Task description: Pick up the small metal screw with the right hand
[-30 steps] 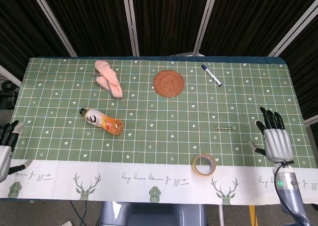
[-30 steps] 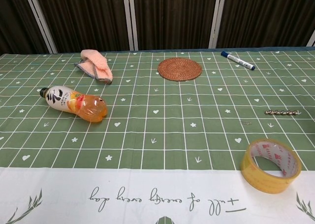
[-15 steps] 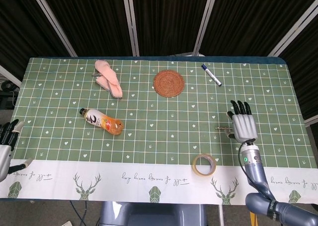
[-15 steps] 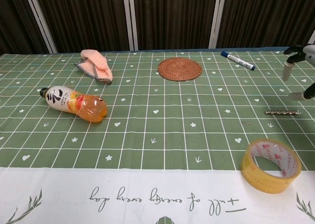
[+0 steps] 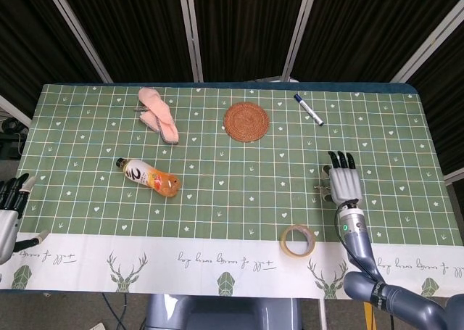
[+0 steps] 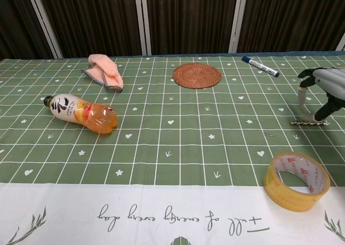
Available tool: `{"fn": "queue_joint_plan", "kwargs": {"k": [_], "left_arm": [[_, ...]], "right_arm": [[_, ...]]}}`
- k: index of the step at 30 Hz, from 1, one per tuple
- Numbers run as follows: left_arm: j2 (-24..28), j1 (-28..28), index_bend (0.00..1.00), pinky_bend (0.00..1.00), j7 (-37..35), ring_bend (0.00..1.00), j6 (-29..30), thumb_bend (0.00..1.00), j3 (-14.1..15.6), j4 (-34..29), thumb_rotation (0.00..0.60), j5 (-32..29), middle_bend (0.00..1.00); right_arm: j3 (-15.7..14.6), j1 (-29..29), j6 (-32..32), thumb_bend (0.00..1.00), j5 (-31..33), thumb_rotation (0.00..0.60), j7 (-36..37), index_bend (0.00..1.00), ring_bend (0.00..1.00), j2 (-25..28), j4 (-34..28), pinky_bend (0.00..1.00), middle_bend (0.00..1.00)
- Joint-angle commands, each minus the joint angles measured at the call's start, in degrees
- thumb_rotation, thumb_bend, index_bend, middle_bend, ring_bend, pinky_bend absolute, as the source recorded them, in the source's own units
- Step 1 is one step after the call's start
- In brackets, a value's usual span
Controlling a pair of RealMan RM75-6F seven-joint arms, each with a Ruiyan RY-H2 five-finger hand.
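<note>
Now that my right hand [image 5: 345, 183] has swept in from the table's right edge over the last second, it hangs directly above the small metal screw [image 6: 309, 123], where before it was well off to the side. That puts me in place for the grasp, though nothing is gripped yet. My fingers [image 6: 302, 97] are apart and pointing down in the chest view, holding nothing, with their tips just above the screw; I cannot tell whether any of them touches it. From the head view my palm hides about half of the screw, and the rest pokes out on the left. The screw lies flat on the green checked tablecloth [image 5: 239, 170], so I judge I must lower and pinch finely. The roll of tape [image 6: 297, 180] sits near, toward the front edge. My left hand [image 5: 9, 212] rests open at the near left corner, idle.
</note>
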Motion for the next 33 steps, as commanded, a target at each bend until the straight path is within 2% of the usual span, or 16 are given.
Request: {"fn": "queue_joint_plan", "kwargs": {"k": [1,17,33], "left_arm": [[-0.1,-0.1,0.00,0.00,0.0,0.00,-0.2,0.08,0.0,0.1,0.600,-0.2,0.00],[-0.1,-0.3,0.00,0.00,-0.3,0.00,-0.3,0.08,-0.4,0.3,0.600,-0.6,0.00],[0.1,-0.4,0.00,0.00,-0.5,0.00,-0.4,0.08,-0.4,0.2,0.600,-0.8,0.00]], "right_arm": [[-0.1,0.4,-0.4,0.23,0.1,0.600,0.4,0.48,0.00,-0.6,0.7,0.00,0.08],[-0.3,2.6,-4.6,0.25,2.1,0.600,2.1,0.49,0.00,-5.6,9.3,0.00,0.08],[-0.6,3.0,-5.9,0.30,2.0,0.600,3.1,0.51,0.00,-7.2,12.9,0.00,0.09]]}}
